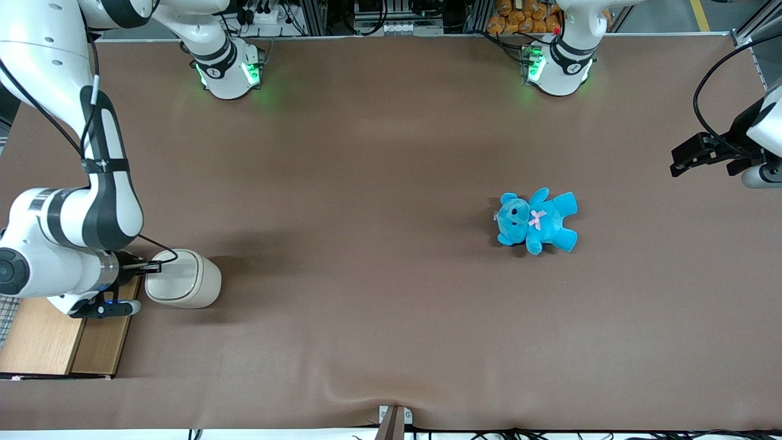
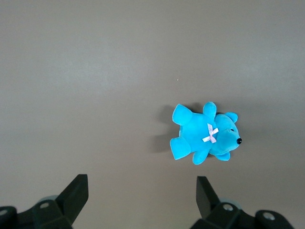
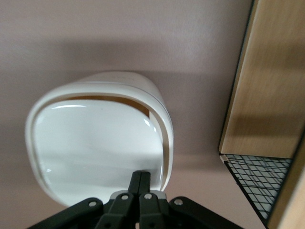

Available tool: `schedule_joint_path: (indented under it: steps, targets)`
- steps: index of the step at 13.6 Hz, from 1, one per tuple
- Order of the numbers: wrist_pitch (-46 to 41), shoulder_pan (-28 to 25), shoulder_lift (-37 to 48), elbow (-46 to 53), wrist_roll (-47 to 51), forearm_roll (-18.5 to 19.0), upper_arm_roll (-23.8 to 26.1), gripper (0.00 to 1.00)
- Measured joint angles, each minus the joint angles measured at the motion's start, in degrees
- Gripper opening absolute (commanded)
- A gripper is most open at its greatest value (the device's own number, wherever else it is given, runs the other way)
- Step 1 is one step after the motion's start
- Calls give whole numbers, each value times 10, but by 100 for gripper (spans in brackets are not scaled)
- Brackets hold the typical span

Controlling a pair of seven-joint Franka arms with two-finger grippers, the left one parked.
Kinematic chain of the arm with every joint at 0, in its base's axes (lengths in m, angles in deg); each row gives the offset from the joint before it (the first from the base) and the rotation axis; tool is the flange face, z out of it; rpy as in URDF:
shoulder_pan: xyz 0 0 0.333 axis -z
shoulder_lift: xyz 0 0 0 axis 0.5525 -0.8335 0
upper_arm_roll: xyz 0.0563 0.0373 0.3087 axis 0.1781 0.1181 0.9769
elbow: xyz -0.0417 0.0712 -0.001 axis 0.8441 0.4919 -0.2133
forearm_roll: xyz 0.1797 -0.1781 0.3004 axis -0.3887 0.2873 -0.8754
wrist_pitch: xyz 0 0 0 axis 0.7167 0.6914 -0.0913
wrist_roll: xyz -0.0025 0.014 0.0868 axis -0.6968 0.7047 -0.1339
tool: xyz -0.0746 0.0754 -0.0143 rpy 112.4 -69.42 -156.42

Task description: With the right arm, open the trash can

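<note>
The small cream-white trash can [image 1: 194, 282] stands on the brown table toward the working arm's end, beside a wooden-topped box. Its flat white lid [image 3: 95, 138] sits tilted in the rim [image 3: 162, 114], with a dark gap along one edge. The right arm's slim black gripper [image 1: 156, 267] is shut, with nothing between its fingers. Its tip rests on the lid's edge nearest the arm. In the right wrist view the gripper [image 3: 141, 174] has its two fingers pressed together on the lid, just inside the rim.
The wooden-topped box [image 1: 55, 336] with wire-mesh sides [image 3: 259, 183] stands close beside the can, under the arm's wrist. A blue teddy bear [image 1: 536, 220] lies on the table toward the parked arm's end; it also shows in the left wrist view [image 2: 205, 136].
</note>
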Motion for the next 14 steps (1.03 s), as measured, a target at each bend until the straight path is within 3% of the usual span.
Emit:
schedule_joint_path:
  steps: [4,9,10,11,12,14]
  targets:
    - [-42,-4,84,4,-2,0,1,0]
    - [-154,-4,194,6,-4,0,0,0]
    - [-178,-4,215,6,-4,0,-1,13]
    - [-197,-3,235,6,-4,0,-2,76]
    - [-211,-3,253,6,-4,0,-2,100]
    - [-235,-3,281,5,-4,0,-2,100]
